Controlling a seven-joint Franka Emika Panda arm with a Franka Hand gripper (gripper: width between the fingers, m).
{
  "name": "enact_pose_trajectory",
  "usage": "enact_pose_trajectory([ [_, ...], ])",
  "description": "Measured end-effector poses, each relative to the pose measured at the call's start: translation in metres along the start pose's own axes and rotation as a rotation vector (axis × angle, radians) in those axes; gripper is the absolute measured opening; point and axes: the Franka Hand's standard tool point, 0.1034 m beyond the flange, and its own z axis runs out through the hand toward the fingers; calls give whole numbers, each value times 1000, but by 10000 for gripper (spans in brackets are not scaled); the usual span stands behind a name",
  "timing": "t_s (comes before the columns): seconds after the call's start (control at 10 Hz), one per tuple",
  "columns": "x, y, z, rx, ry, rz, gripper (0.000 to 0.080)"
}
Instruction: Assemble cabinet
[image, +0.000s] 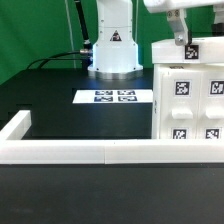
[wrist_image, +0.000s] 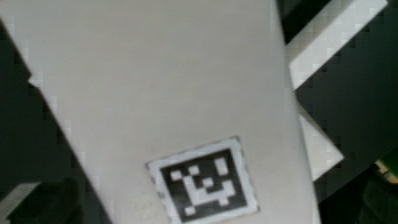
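Note:
The cabinet (image: 188, 105) is a white box with several black-and-white tags, standing upright at the exterior view's right, behind the front rail. A small white tagged top panel (image: 193, 51) sits on top of it. My gripper (image: 184, 40) comes down from above and is open at this top panel at its left end. In the wrist view the white panel (wrist_image: 151, 100) fills most of the picture, very close, with one tag (wrist_image: 206, 183) on it. My fingertips are hidden there. Another white part (wrist_image: 338, 40) shows behind it.
The marker board (image: 112, 97) lies flat on the black table in front of the robot base (image: 112, 48). A long low white border rail (image: 80, 152) runs along the front and turns back at the left (image: 16, 125).

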Motion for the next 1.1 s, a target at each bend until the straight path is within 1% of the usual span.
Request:
enact_pose_trajectory([
  [0.3, -1, -2, 10, 7, -13, 20, 797],
  [0.5, -3, 0, 10, 6, -13, 29, 552],
  [0.8, -4, 1, 11, 6, -15, 61, 555],
  [1.1, -5, 4, 10, 4, -10, 341, 555],
])
